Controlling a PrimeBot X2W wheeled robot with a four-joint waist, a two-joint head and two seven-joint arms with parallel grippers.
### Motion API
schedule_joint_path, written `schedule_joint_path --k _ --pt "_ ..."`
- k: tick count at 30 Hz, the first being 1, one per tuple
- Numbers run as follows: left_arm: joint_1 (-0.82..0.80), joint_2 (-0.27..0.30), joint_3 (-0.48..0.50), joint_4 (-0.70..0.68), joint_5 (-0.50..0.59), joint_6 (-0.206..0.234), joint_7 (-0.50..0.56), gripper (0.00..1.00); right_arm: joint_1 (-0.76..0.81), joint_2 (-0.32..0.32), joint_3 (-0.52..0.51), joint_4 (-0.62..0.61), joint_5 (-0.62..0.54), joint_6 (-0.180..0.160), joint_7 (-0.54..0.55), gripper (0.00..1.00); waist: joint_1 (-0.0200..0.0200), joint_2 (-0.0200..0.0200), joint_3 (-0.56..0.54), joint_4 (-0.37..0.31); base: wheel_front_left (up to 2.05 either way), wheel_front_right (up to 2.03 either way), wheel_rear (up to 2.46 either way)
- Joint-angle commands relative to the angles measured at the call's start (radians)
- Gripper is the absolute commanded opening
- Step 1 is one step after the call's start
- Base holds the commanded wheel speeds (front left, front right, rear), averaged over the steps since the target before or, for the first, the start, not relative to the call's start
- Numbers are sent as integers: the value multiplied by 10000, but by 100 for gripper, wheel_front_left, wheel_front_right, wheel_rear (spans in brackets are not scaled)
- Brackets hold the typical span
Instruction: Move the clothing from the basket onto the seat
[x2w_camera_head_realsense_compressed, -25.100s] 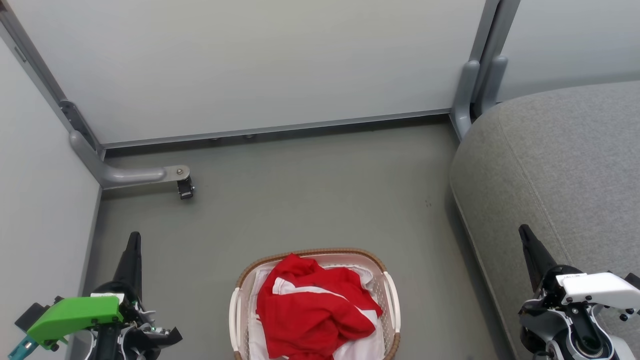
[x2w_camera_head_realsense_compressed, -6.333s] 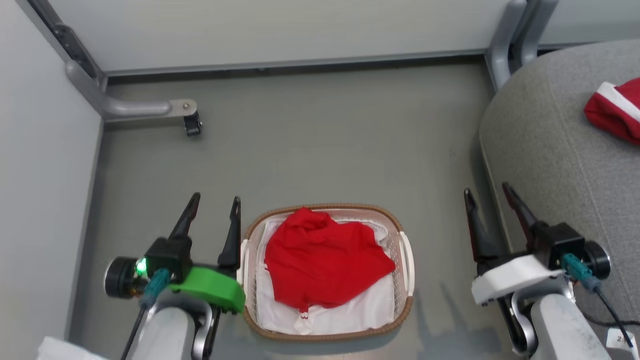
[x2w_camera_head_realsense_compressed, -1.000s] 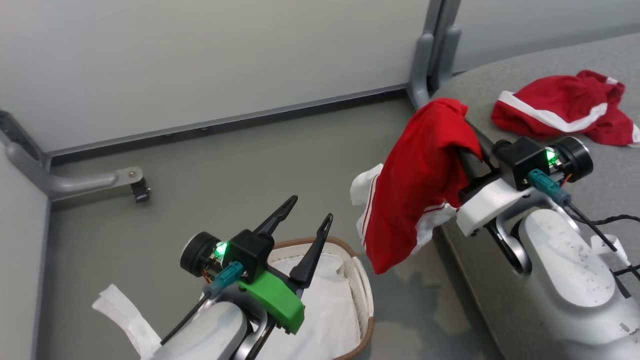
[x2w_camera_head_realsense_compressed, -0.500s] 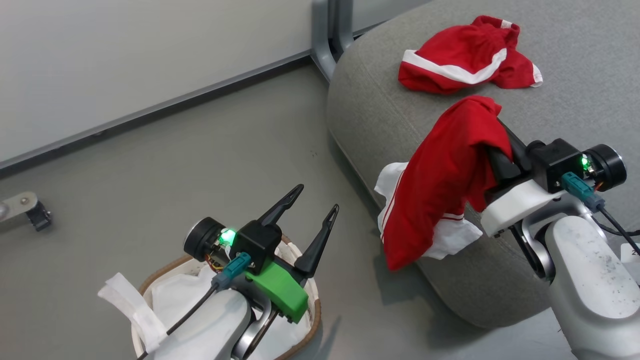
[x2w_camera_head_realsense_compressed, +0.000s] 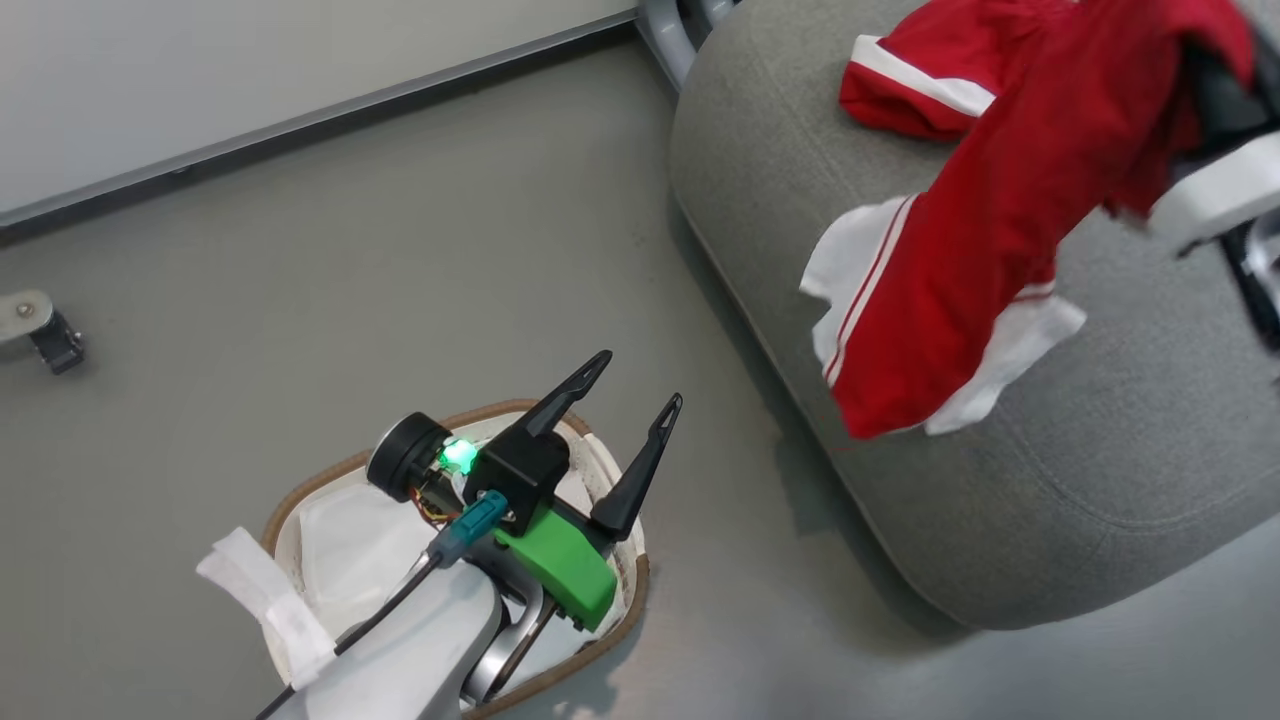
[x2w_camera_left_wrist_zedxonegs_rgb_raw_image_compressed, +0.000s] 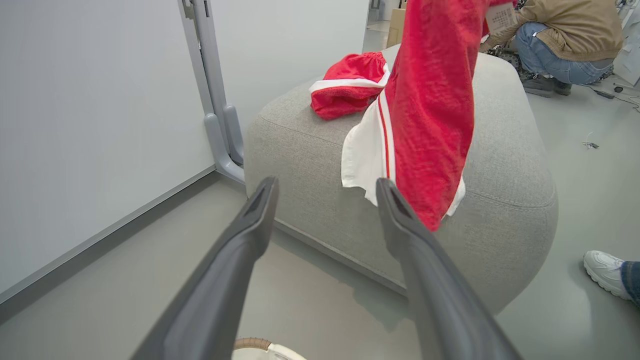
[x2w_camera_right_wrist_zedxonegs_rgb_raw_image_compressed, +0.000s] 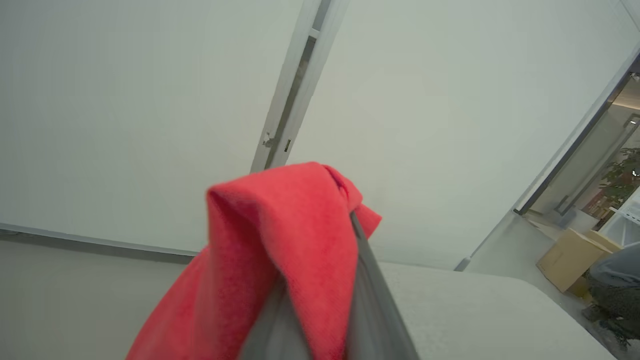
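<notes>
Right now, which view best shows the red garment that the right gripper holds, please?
The left wrist view: the held garment hangs side-on, its drop and white trim plain against the seat. The head view foreshortens it, overlapping the other garment. The right wrist view catches a fold over the fingers.

Office-like test space: pale partition panels (x2w_camera_left_wrist_zedxonegs_rgb_raw_image_compressed: 90, 125), bare grey floor (x2w_camera_head_realsense_compressed: 300, 250), cardboard box (x2w_camera_right_wrist_zedxonegs_rgb_raw_image_compressed: 570, 257).

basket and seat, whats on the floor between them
Nothing: the head view shows bare grey floor between the basket and the seat.
</notes>
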Motion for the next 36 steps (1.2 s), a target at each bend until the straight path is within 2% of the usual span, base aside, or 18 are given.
schedule_joint_path --k 1,5,9,13,15,20,26,27,30,31,32,33,36 --pt "-138 116 15 -79 68 57 43 100 -622 -474 -157 -123 -15 -14 214 0 0 -1 328 531 0 0 0" --pt "-247 182 -8 -305 123 118 98 100 -2056 -1570 -722 -236 97 -14 989 0 0 -1 604 1055 0 0 0" --pt "-341 147 -76 -484 173 88 169 100 -3270 -2688 -1143 209 207 -14 1674 0 0 -1 926 1633 0 0 0" --pt "-511 189 -160 -691 296 98 224 100 -4079 -3533 -1320 776 108 -14 2044 0 0 -1 1394 2093 0 0 0" --pt "-602 194 -217 -781 386 112 262 100 -4206 -3734 -1365 1118 -16 -14 2096 0 0 -1 1668 2259 0 0 0" --pt "-909 228 -344 -1037 553 116 464 100 -3791 -3459 -1746 2215 -311 -14 1726 0 0 -1 2372 2511 0 0 0" --pt "-1214 337 -363 -1288 729 215 683 100 -2883 -2340 -2073 3718 -948 -14 806 0 0 -1 3067 2495 0 0 0" --pt "-1208 368 -378 -1295 743 222 702 100 -2724 -2157 -2043 3980 -1126 -14 620 12 0 -1 3112 2467 0 0 0" --pt "-1110 467 -396 -1314 732 285 751 100 -2420 -1558 -2053 4667 -1386 -14 167 29 0 -1 3177 2329 0 0 0" --pt "-1073 483 -402 -1316 718 295 760 100 -2336 -1426 -2032 4829 -1442 -14 52 43 0 -1 3171 2289 0 0 0" --pt "-1034 505 -410 -1312 696 306 774 100 -2212 -1286 -2022 5002 -1470 -14 -87 75 0 -1 3155 2230 0 0 0" --pt "-1010 520 -416 -1306 679 314 779 100 -2143 -1186 -2028 5137 -1495 -14 -201 100 0 -1 3134 2185 0 0 0" --pt "-923 550 -444 -1248 624 315 792 100 -2022 -890 -1996 5371 -1591 -14 -572 100 0 -1 2996 2016 0 0 0"
